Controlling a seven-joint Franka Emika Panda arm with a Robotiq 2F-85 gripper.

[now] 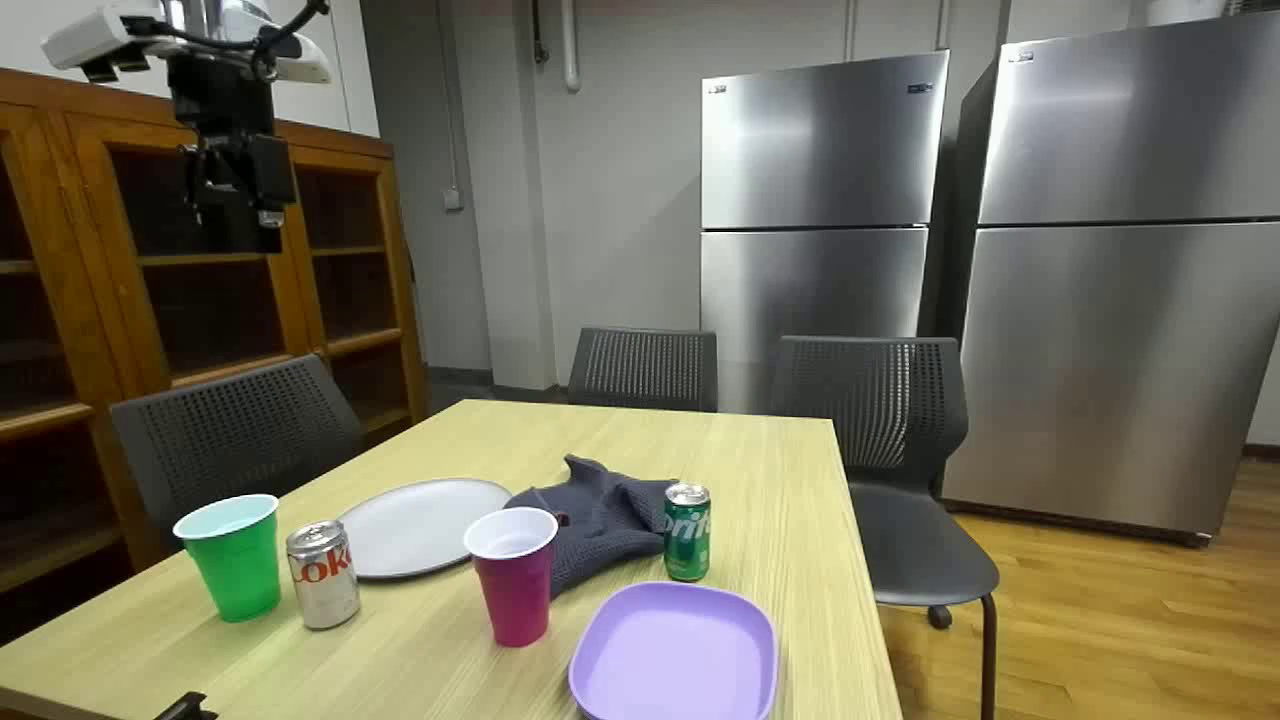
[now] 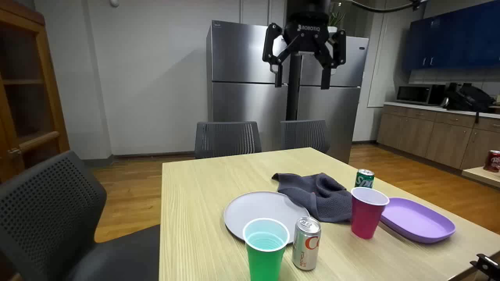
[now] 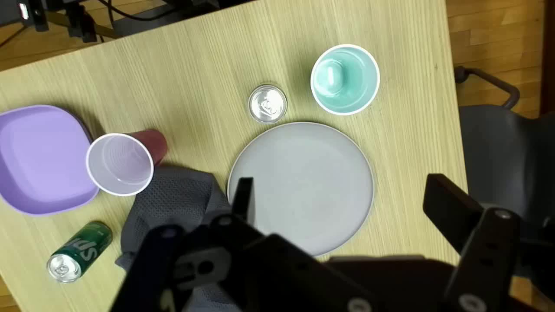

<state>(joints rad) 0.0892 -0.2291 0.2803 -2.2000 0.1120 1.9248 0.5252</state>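
Note:
My gripper [image 2: 301, 86] is open and empty, high above the table in both exterior views. In the wrist view its fingers [image 3: 340, 182] are wide apart, over a round grey plate [image 3: 308, 186]. A dark grey cloth [image 3: 173, 199] lies beside the plate, partly hidden by the gripper. A silver Coke can [image 3: 267, 104] and a green cup [image 3: 345, 80] stand upright near the plate. A magenta cup [image 1: 515, 590] stands upright by the cloth. A green Sprite can [image 1: 687, 532] stands upright beside the cloth. A purple square plate [image 1: 675, 650] lies near the magenta cup.
Dark chairs [image 1: 870, 400] stand round the light wooden table [image 2: 195, 203]. A wooden glass-front cabinet [image 1: 355, 250] and two steel refrigerators [image 1: 820, 280] stand behind. A counter with a microwave [image 2: 420, 94] and a red can [image 2: 492, 161] on a separate surface show in an exterior view.

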